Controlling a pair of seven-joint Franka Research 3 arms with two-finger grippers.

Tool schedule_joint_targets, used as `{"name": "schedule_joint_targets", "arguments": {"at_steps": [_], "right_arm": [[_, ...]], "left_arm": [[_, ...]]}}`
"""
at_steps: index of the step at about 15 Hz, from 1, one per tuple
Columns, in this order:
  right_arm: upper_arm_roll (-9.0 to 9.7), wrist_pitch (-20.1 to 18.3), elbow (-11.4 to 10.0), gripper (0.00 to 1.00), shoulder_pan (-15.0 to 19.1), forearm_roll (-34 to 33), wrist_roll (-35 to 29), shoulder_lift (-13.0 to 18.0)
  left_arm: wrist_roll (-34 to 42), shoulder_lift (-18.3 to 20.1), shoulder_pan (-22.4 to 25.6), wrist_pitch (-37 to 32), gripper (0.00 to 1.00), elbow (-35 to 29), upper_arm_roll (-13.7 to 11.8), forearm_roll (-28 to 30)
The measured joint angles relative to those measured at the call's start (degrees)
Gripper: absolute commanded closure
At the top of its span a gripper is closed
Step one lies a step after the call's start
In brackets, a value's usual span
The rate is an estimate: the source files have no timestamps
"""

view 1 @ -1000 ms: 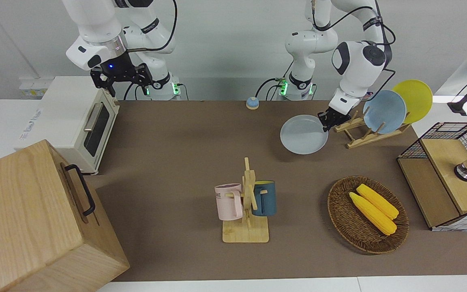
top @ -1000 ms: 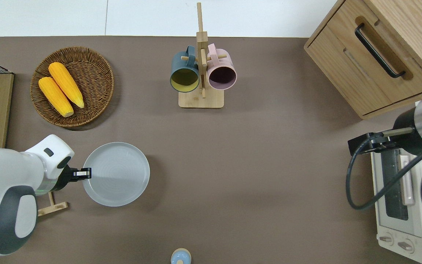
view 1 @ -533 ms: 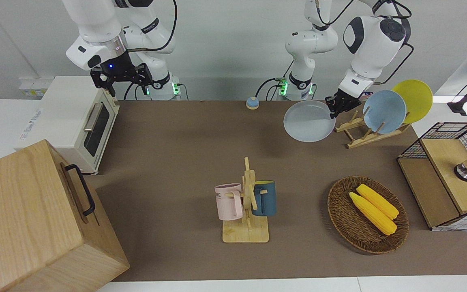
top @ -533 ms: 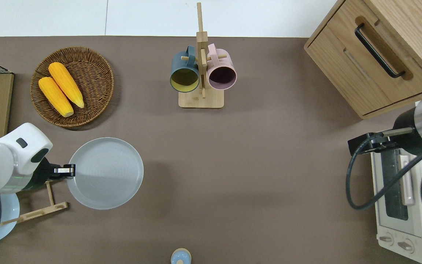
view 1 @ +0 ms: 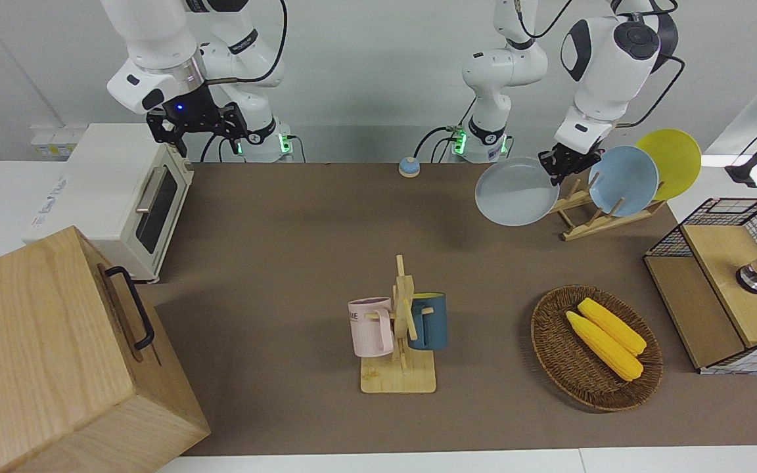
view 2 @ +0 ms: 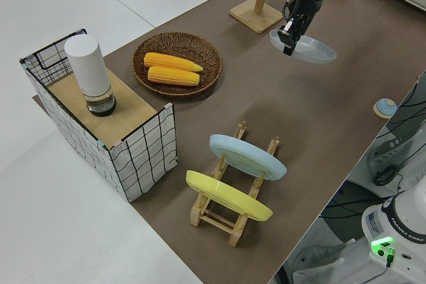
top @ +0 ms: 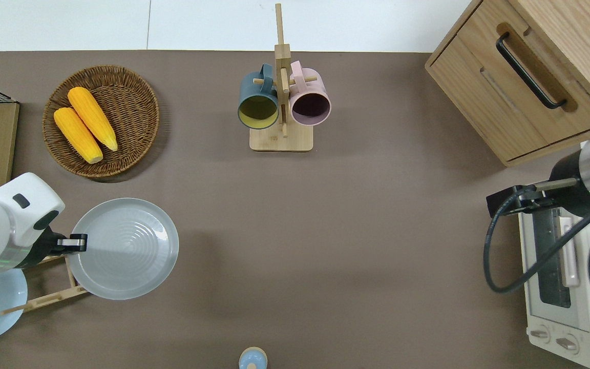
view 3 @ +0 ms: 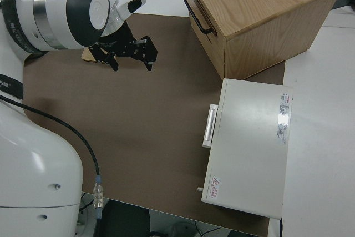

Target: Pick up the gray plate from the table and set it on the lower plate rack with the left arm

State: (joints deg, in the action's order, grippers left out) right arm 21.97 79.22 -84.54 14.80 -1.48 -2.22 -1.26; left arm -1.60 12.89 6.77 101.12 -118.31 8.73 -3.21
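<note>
A robotics lab staged as a kitchen: two white arms bolted at a brown counter (view 1: 286, 249), a toaster oven (view 1: 125, 197), mug stand (view 1: 401, 328), basket of corn (view 1: 595, 348).

Bright, even light from overhead; soft shadows on the table (view 1: 273, 263) (sharp focus, slight edge distortion).
</note>
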Motion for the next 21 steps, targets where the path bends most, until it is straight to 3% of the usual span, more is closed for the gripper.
{"name": "schedule_joint_targets", "arguments": {"at_steps": [4,8,12,21], "right_arm": [[0.00,0.0,0.0,0.017,0.0,0.0,0.0,0.0],[0.00,0.0,0.0,0.017,0.0,0.0,0.0,0.0],[0.00,0.0,0.0,0.017,0.0,0.0,0.0,0.0],[0.00,0.0,0.0,0.017,0.0,0.0,0.0,0.0]], "left_arm": [[-0.2,0.0,-0.2,-3.5,1.00,0.8,0.5,-11.3],[-2.4,-0.1,-0.5,-7.6,1.00,0.9,2.8,-22.8],[-2.6,-0.4,-0.4,-10.1,1.00,1.0,2.8,-32.1],[-7.7,-2.9,-0.4,-13.3,1.00,-1.5,2.9,-44.8]]}}
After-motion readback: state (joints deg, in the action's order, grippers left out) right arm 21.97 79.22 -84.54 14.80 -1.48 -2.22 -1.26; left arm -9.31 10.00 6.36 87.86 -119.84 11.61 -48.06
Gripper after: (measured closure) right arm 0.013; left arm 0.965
